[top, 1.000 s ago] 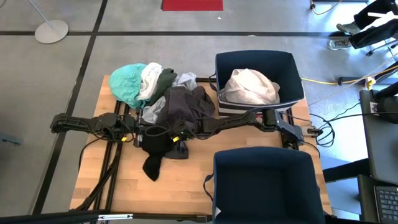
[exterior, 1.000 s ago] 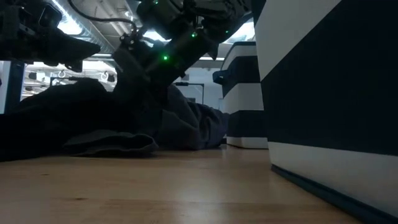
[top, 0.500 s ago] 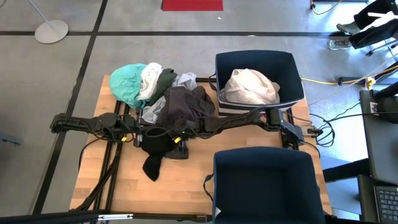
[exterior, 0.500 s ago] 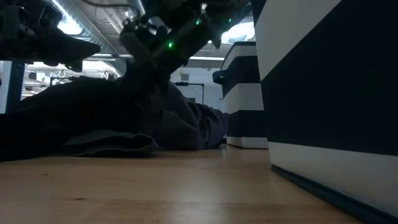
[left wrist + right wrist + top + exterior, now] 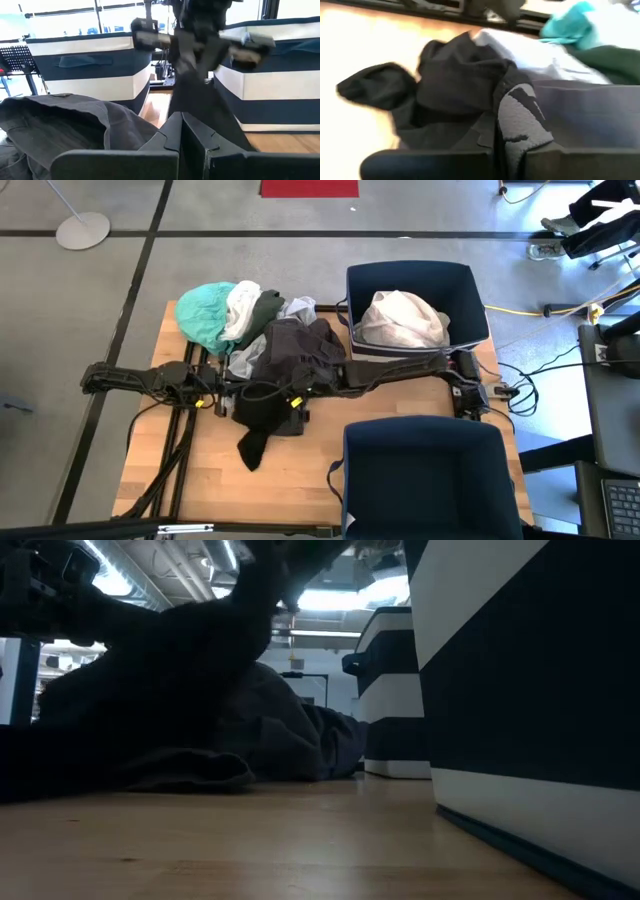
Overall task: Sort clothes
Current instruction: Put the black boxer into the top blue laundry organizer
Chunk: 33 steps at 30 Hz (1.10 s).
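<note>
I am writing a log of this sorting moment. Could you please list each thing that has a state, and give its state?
Black garment: lifted at one end, gripped by right gripper.
Far bin: holds a white garment.
Near bin: looks empty.
Clothes pile: heaped on table.
Left gripper: at the pile's edge.

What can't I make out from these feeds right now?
- Near bin: high view cuts it at the bottom edge; its contents are in shadow.
- Black garment: low view shows only a dark silhouette.
- Right gripper: right wrist view is blurred; fabric covers its fingertips.
</note>
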### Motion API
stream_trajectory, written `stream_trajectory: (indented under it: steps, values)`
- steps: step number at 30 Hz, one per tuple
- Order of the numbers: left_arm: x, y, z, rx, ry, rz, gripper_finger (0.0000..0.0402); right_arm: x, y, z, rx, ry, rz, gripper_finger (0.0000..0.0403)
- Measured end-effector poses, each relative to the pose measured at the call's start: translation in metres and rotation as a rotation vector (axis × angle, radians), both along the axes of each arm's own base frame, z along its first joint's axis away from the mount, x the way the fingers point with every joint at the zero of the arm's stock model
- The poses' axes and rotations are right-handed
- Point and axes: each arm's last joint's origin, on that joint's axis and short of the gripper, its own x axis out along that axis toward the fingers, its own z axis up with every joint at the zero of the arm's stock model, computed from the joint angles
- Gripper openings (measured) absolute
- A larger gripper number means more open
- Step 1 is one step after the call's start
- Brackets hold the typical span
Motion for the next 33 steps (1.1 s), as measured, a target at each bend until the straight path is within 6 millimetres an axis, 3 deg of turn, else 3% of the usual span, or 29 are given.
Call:
stream_trajectory:
  steps: [15, 24, 33]
  values:
    - [0.000, 0.000, 0.000, -0.003, 0.000, 0.000, 0.0000, -0.066, -0.019, 0.107, -0.258, -0.148, -0.206, 0.0015]
    - [0.000, 0.000, 0.000, -0.008, -0.002, 0.014, 0.0000, -0.116, -0.048, 0.166, -0.263, -0.301, -0.326, 0.0014]
    - [0.000, 0.000, 0.000, -0.005, -0.002, 0.014, 0.0000, -0.180, -0.083, 0.219, -0.332, -0.454, -0.589, 0.0014]
